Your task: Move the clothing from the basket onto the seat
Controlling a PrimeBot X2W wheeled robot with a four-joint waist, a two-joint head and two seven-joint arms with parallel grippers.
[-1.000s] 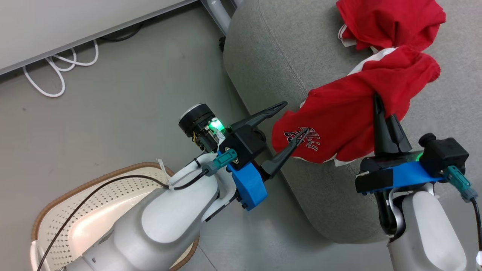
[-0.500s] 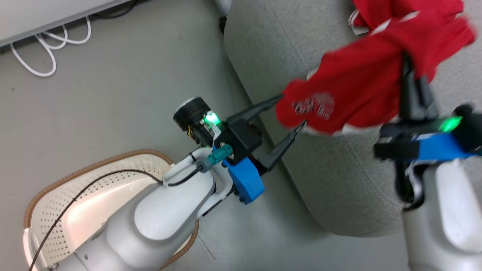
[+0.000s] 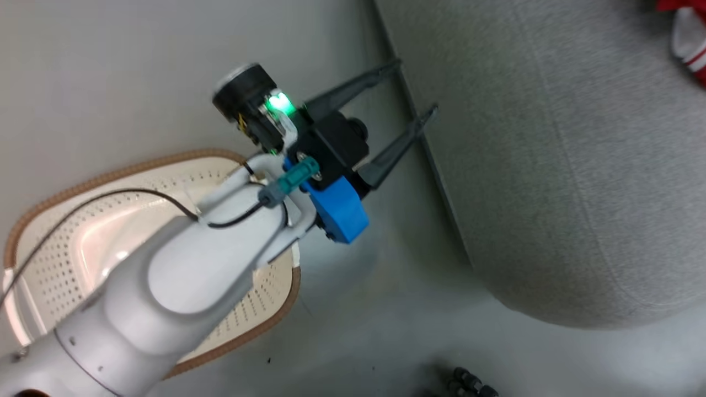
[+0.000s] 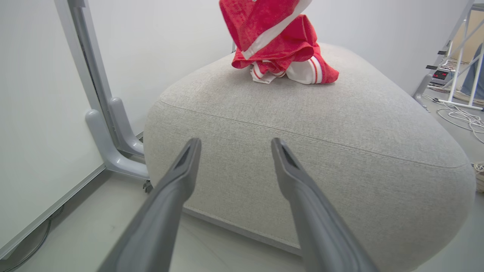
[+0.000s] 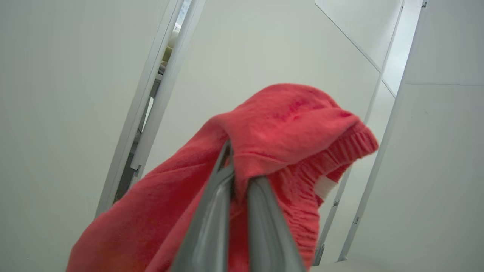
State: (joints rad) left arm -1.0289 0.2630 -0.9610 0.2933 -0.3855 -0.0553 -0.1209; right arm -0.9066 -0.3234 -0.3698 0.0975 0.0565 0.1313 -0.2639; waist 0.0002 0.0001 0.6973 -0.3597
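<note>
Head view: left gripper (image 3: 415, 87), jaws spread wide with nothing between them, over the floor between basket (image 3: 110, 176) and seat (image 3: 551, 165); clothing (image 3: 689, 44) at the seat's far right.
Left wrist view: the clothing lies heaped on the seat's far side.
Right wrist view: right gripper (image 5: 238, 177) clamped on a red garment (image 5: 287, 124), which hangs free; best carried over the heap, lowered until slack, then released.

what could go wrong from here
The soft red fabric garment is draped over the shut right gripper, so it may snag on release. Dropped onto the red-and-white pile, it might slide off the light grey upholstered seat. The open left gripper hovers near the seat's side and could bump it.
</note>
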